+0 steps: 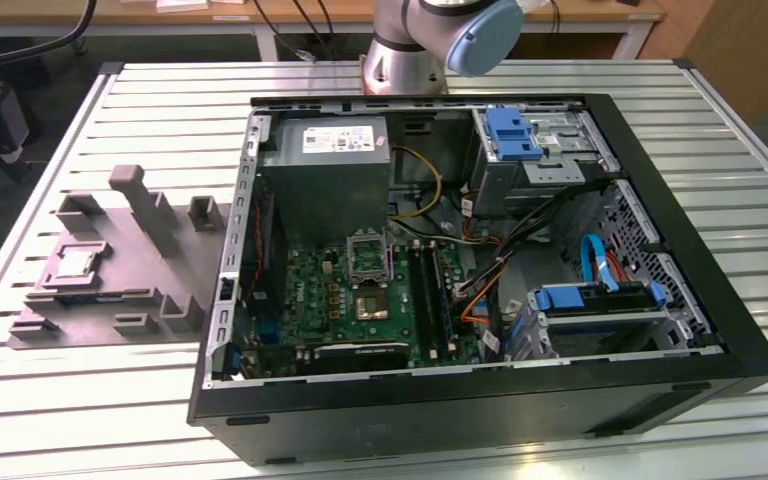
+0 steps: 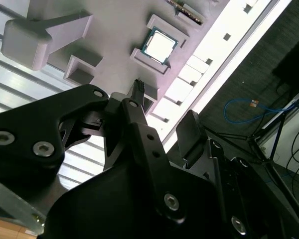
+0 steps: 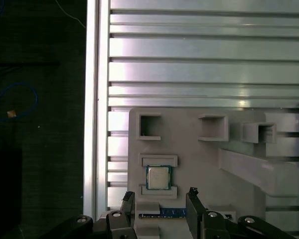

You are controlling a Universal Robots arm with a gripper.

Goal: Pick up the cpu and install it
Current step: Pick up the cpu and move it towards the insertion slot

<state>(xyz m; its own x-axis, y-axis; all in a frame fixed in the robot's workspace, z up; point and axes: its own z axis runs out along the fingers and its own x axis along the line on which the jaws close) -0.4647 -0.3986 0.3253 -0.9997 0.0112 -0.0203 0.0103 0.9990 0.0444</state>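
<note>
— Where is the cpu (image 1: 75,263) right now?

— It lies flat, metal top up, in a shallow square seat on the grey plastic fixture (image 1: 104,312). Low raised lips hold it on two opposite sides. Both wrist views show it too: (image 3: 158,177) and (image 2: 159,45).

— And the fixture?

— It sits on the slatted metal bench (image 1: 91,400), at the exterior view's left of the open computer case (image 1: 491,405), just beside the case wall. Upright blocks and small pockets stand around the chip's seat. In the first wrist view a thin strip with a blue edge (image 3: 162,213) lies in a slot near the seat.

— Has the tool got hold of anything?

— No. The tool (image 3: 160,196) hangs over the fixture with its two black fingers (image 3: 195,205) part open and nothing between them. In the second wrist view the tool (image 2: 164,102) is apart from the chip, which lies beyond the fingertips, untouched.

— What is inside the case?

— A green board (image 1: 357,290) lies on its floor, with a dark socket (image 1: 365,305) near the middle and the socket's metal frame (image 1: 368,255) raised just beside it. A grey power supply box (image 1: 331,150) sits at the far end, and blue-fronted drive cages (image 1: 598,300) stand at the exterior view's right with cables between.

— And the arm?

— Its base (image 1: 411,50) stands on the bench behind the case.
</note>
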